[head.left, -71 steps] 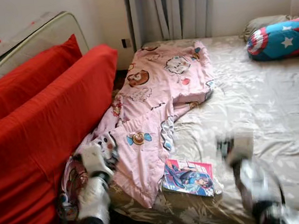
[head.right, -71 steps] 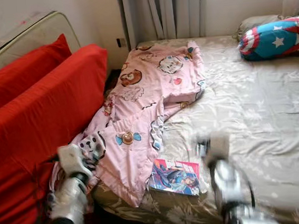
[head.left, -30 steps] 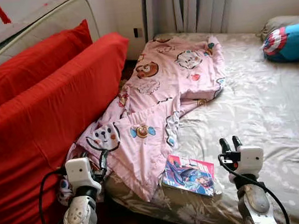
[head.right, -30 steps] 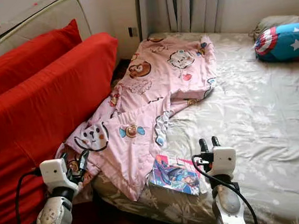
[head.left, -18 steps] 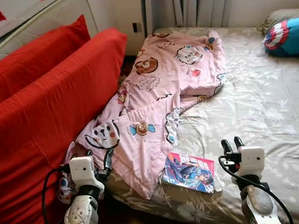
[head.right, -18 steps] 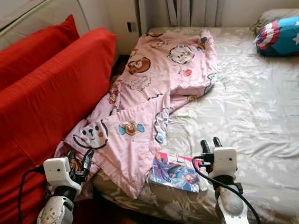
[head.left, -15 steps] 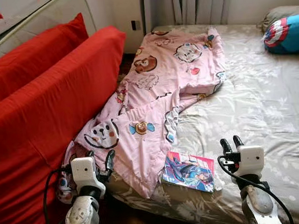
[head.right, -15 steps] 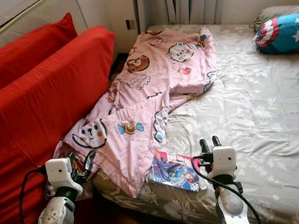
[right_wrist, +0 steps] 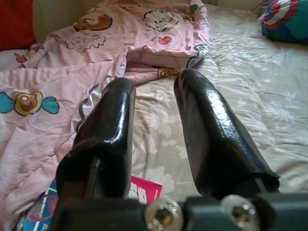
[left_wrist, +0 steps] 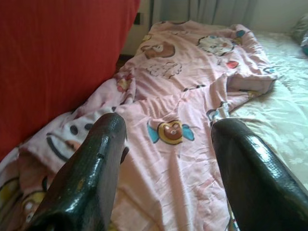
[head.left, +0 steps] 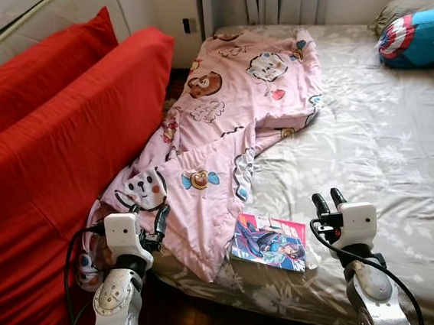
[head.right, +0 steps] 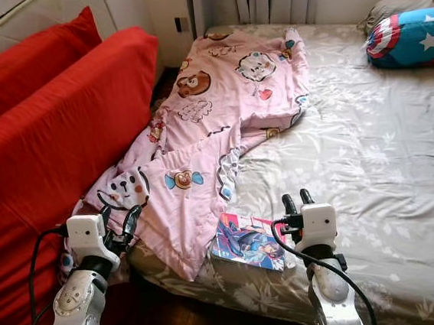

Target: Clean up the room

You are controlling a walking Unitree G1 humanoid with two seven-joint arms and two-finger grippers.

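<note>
At the bed's (head.left: 401, 152) near edge my left gripper (head.left: 150, 217) hangs agape by the blanket (head.left: 224, 154). I'd pinch its hanging corner; the right gripper (head.left: 324, 200), slightly parted, holds nothing beside the book (head.left: 271, 242).

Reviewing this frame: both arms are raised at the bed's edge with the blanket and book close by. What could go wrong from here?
The pink blanket already hangs off the bed's edge beside the open left gripper; a pull there may drag it to the floor. The book lies at the mattress edge, beside the blanket's hem, so it could slide off too. The right gripper might nudge the book.
</note>
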